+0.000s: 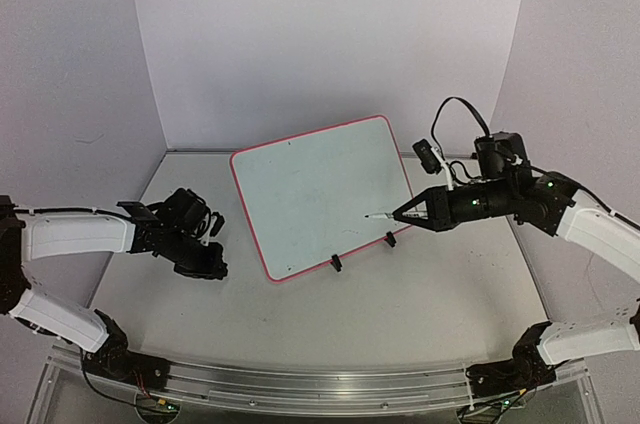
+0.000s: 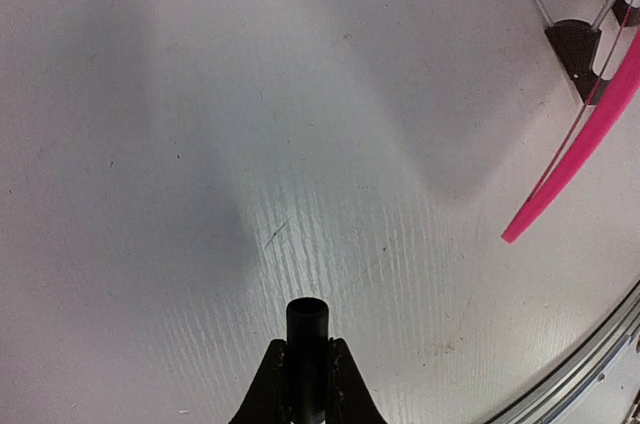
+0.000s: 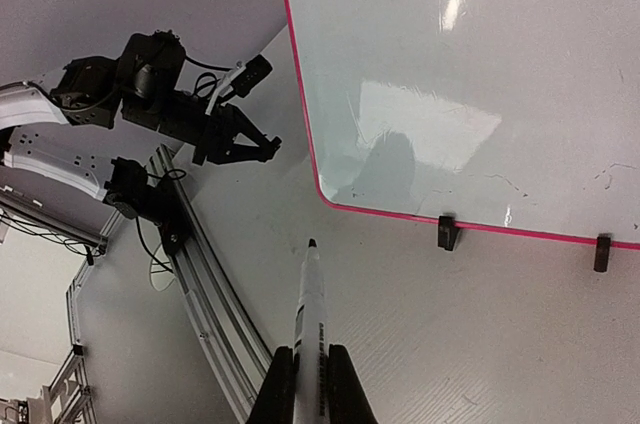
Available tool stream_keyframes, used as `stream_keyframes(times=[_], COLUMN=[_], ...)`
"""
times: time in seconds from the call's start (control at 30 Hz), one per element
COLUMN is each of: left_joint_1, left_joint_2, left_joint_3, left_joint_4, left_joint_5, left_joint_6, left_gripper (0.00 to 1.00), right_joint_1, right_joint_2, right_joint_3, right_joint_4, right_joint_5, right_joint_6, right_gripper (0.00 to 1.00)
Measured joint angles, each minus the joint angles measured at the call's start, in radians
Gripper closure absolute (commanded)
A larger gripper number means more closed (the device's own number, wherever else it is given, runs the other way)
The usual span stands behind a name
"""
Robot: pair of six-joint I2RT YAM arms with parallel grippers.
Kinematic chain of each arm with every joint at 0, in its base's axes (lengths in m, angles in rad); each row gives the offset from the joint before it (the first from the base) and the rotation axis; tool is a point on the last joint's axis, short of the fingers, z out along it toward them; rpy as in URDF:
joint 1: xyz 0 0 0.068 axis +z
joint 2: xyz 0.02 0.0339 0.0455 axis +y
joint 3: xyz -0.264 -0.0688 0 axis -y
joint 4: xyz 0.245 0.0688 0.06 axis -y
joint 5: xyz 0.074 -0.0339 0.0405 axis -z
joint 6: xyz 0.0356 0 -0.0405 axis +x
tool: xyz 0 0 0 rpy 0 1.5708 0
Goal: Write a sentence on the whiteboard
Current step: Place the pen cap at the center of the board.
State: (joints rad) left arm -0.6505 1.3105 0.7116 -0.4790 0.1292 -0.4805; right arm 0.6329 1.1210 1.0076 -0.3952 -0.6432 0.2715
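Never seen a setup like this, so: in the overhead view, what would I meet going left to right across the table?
Left gripper, clamping a black cylinder → whiteboard → right gripper, its marker reaching in over the board's right edge.

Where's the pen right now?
Seen from above, the marker sits in the right hand, its tip over the whiteboard's lower right part, near a black clip foot.

right arm (image 1: 590, 224) stretches inward, right gripper (image 3: 308, 359) clamped on a marker (image 3: 312, 294); left arm (image 1: 75, 236) folds low, left gripper (image 2: 306, 346) pinching a black tube (image 2: 305, 319).
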Motion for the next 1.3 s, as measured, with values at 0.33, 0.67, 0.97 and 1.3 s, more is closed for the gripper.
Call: stream_keyframes(times=[0.33, 0.67, 0.97, 1.3], left_joint_1=[0.006, 0.014, 0.022, 0.024], left_joint_2=[0.056, 0.056, 0.052, 0.052], left_joint_3=[-0.004, -0.017, -0.021, -0.021], left_joint_4=[0.045, 0.051, 0.054, 0.053], left_joint_5=[0.007, 0.004, 0.003, 0.006], left_joint_6=[-0.014, -0.021, -0.014, -0.016], left_gripper=[0.68, 0.44, 0.29, 0.13], right_joint_1=[0.033, 0.044, 0.054, 0.06], right_joint_2=[0.004, 0.005, 0.01, 0.01], right_joint_3=[-0.007, -0.013, -0.013, -0.016], right_joint_4=[0.032, 0.038, 0.04, 0.041], right_joint_5=[0.046, 0.079, 0.09, 0.105], right_joint_6=[0.0, 0.0, 0.0, 0.0], right_gripper=[1.0, 1.0, 1.0, 1.0])
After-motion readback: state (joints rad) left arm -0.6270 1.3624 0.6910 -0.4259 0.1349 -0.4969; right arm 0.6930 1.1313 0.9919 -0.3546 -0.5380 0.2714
